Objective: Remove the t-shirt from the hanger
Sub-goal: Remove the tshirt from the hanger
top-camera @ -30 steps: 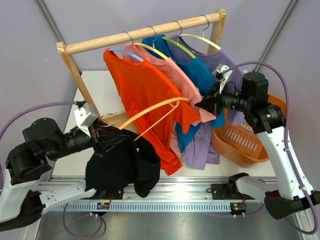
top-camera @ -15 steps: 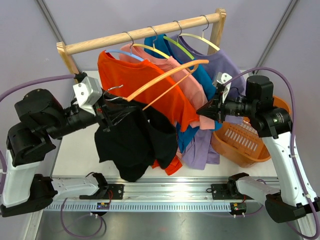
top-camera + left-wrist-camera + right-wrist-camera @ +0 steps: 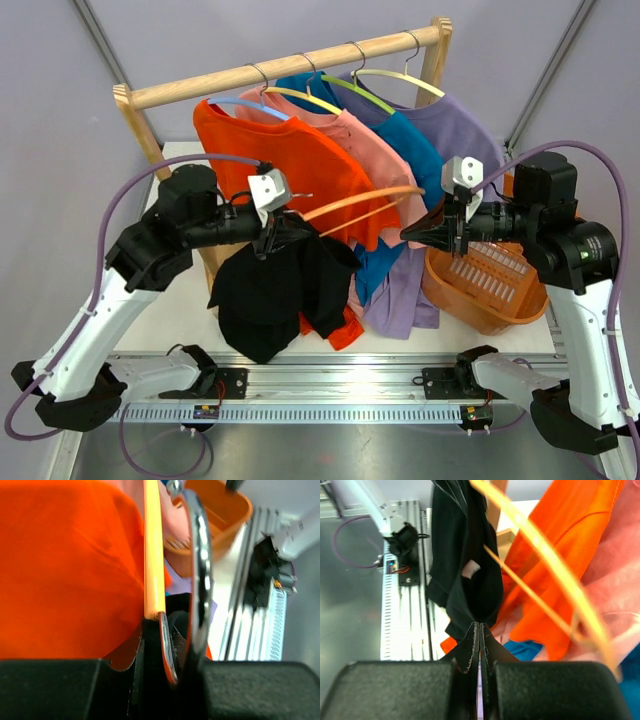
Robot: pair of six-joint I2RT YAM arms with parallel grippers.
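left gripper [image 3: 271,238] clamps the middle of the hanger [image 3: 370,198], black t-shirt [image 3: 265,300] bunched there, looking almost off; right gripper [image 3: 408,236], pressed together empty, hovers nearby.

Our top cam sits above and behind the arm bases, looking down and forward, so we get everything from the near rail [image 3: 330,412] to the wooden rack [image 3: 290,65] at the far side. Left wrist cam is jammed right up against the orange hanger [image 3: 154,545], facing right past the left gripper [image 3: 167,680] toward the basket [image 3: 220,510]. Right wrist cam looks left over the right gripper [image 3: 480,630], from further back. All three share that hanger; top and right views also share the black t-shirt [image 3: 470,545].
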